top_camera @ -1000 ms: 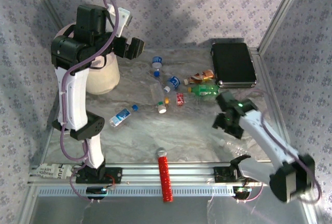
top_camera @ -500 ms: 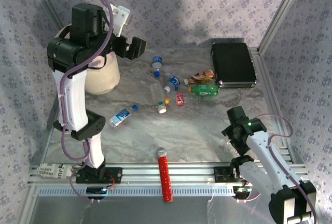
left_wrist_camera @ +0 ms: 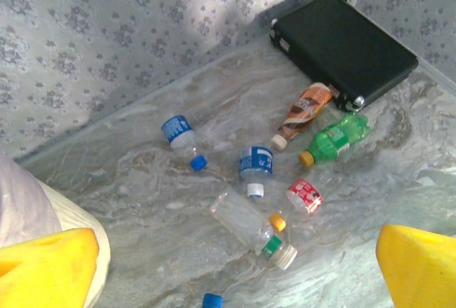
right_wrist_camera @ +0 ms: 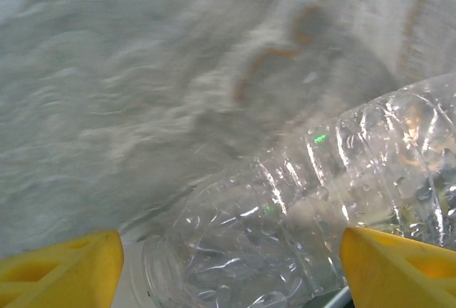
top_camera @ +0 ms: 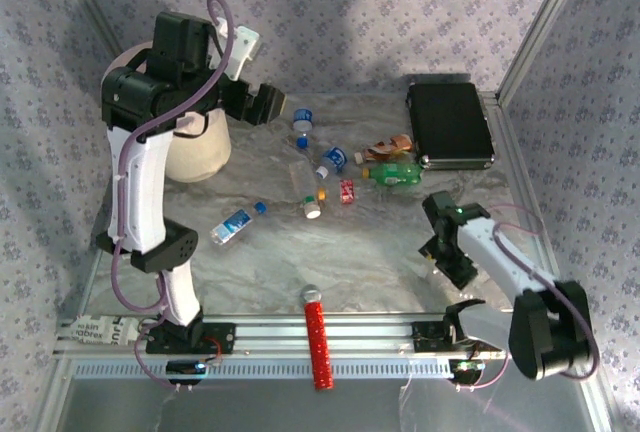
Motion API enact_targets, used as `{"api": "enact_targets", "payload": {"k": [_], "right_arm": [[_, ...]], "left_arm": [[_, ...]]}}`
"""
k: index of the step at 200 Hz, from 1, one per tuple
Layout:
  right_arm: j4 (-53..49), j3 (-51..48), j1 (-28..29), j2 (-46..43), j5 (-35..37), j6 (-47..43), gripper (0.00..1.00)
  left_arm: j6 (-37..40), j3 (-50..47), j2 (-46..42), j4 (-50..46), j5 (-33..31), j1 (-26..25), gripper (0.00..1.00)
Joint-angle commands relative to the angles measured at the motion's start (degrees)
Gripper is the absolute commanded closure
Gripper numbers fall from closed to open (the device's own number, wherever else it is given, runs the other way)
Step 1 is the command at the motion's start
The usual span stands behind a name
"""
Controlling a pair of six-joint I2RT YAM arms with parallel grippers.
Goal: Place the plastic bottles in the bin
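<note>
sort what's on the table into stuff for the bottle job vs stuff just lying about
For the job:
bin
green bottle
brownish-orange bottle
blue-labelled bottle
clear bottle, lying between the fingers of the right claw

Just lying about:
black case
red ribbed cylinder

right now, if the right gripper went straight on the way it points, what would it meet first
Most likely the clear crumpled bottle, lying close ahead between the open fingers of the right gripper; the marbled table seems to lie just beneath it.
</note>
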Motion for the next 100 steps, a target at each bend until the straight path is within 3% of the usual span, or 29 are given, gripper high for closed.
{"api": "enact_targets", "payload": {"k": [1, 29, 51, 60, 100], "right_arm": [[10.72, 3.89, 3.29, 6.05, -3.35, -4.06, 0.19], [11.31, 10.43, 7.68, 13.58, -3.75, -8.47, 0.19], [8.34, 16.09, 10.56, 16.54, -2.28, -11.23, 0.18], [6.72, 17.97, 10.98, 16.2, -1.39, -11.18, 0.17], [1.95, 17.93, 9.4, 13.93, -2.06, -8.42, 0.13]], "left_arm": [[-0.65, -1.17, -0.92, -0.87, 0.19, -0.28, 0.0], [-0.76, -9.92, -4.7, 4.12, -1.86, -1.37, 0.0], [-2.62, -45.58, -22.47, 31.22, -1.73, -1.08, 0.0], [-3.94, -54.02, -27.23, 36.51, -2.08, -0.21, 0.0], [-6.89, -60.29, -32.0, 34.25, -0.69, 2.38, 0.0]]}}
